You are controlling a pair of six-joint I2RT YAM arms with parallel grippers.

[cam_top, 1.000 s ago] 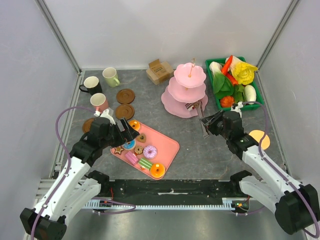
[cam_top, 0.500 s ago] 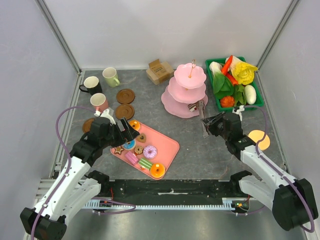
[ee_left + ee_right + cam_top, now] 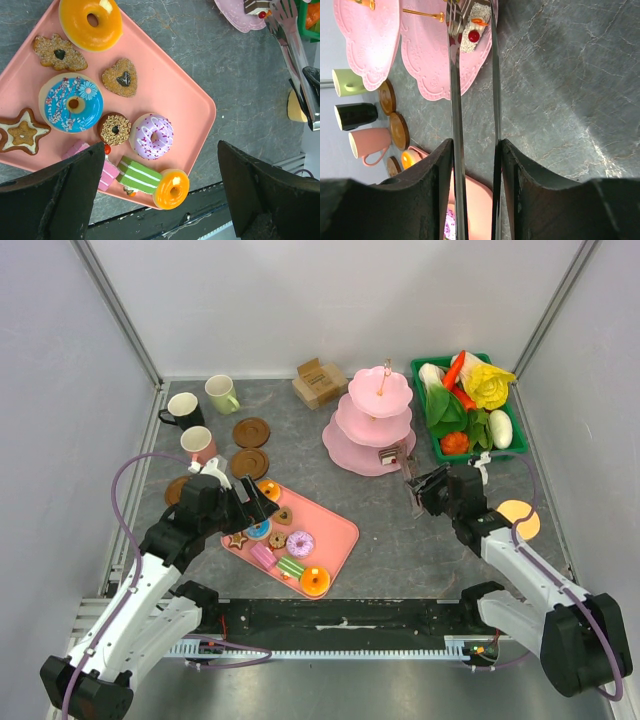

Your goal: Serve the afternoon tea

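The right gripper (image 3: 475, 145) clamped the tongs (image 3: 455, 75), blades parted either side of the cake slice (image 3: 470, 27) on the stand's bottom tier (image 3: 430, 60) (top of the wrist view), so a crooked withdrawal could drag it off.

Bright, even overhead light — soft shadows, crisp focus, slight glare on the orange donut (image 3: 90, 22).

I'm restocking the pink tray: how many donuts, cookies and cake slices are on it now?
Donuts: 5 (large orange donut, blue donut, chocolate donut, purple donut, small orange donut)
Cookies: 3 (flower cookie, heart cookie, star cookie)
Cake slices: 2 (pink cake slice, green cake slice)
Total: 10
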